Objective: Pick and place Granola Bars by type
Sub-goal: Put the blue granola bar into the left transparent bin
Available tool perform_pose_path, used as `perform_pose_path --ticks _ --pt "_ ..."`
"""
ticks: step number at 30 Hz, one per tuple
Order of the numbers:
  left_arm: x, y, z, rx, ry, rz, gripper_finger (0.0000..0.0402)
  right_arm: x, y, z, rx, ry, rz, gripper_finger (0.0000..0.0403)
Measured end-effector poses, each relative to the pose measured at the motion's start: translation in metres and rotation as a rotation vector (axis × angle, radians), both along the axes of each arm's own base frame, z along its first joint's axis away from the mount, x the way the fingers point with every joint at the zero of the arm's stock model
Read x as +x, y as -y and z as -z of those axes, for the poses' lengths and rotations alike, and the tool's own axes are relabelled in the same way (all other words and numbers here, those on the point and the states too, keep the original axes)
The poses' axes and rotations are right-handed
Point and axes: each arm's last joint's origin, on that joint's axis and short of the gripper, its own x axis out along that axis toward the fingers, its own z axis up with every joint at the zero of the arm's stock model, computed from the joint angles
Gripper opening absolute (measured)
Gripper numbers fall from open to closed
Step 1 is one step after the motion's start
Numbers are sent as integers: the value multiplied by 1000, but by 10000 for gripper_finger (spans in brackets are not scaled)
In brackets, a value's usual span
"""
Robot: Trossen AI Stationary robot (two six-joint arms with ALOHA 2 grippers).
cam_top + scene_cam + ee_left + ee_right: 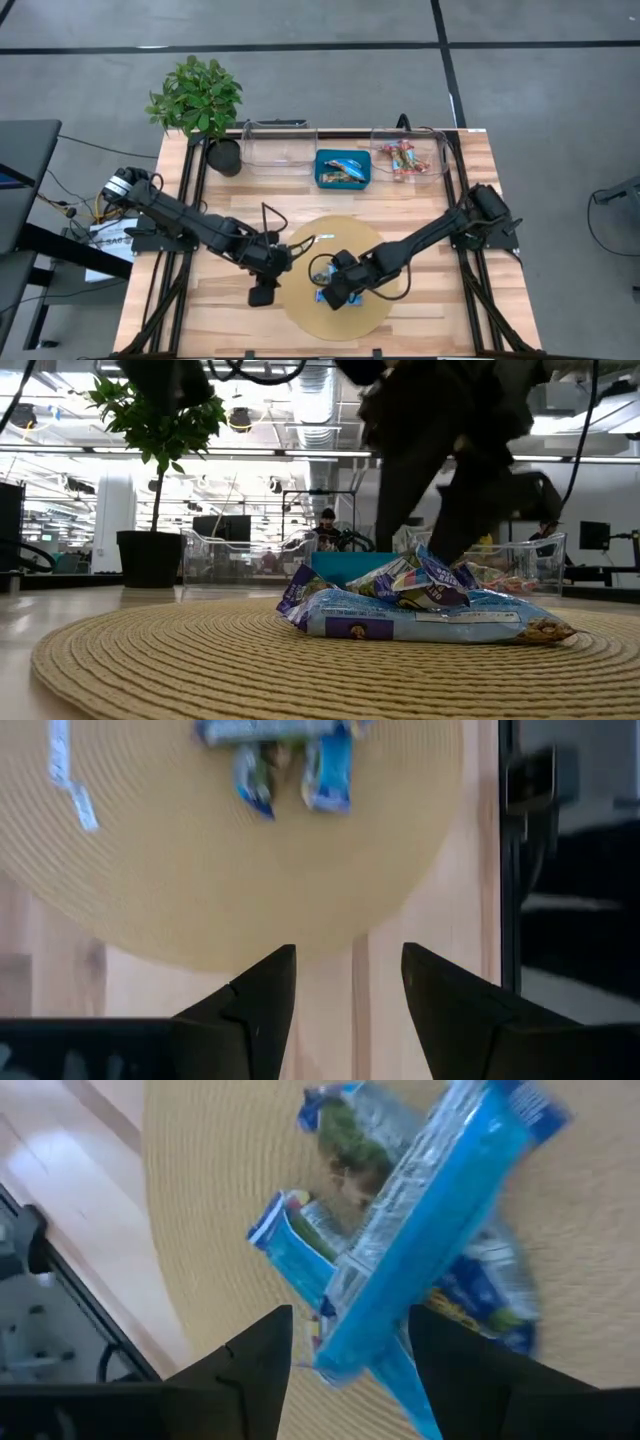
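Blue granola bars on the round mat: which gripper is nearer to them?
Right. The right gripper hangs directly over the blue granola bars, one bar between its open fingers. The left gripper waits open off the woven mat's edge, over bare table.

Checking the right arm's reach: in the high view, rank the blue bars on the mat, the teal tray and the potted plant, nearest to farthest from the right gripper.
1. Blue bars: under the right gripper.
2. Teal tray: back centre.
3. Potted plant: back left corner.

Granola bars (352, 292) lie on the mat (300, 305), tray (343, 168) behind it.
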Motion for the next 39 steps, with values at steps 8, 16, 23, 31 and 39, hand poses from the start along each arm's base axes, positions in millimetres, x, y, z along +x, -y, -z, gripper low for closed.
perform_pose_path --ticks 8,16,23,31,39 --pt "-6 5 1 18 -28 52 176 9 8 13 35 -36 61 187" --pt "-8 5 2 23 -42 67 176 18 21 22 68 -66 78 153" --pt "-8 5 2 28 -45 67 176 20 29 18 50 -50 57 100" --pt "-8 1 -3 65 3 21 176 41 29 -35 21 163 -55 43" --pt "-13 -17 -36 124 243 -216 176 27 60 -99 -114 321 -136 35"
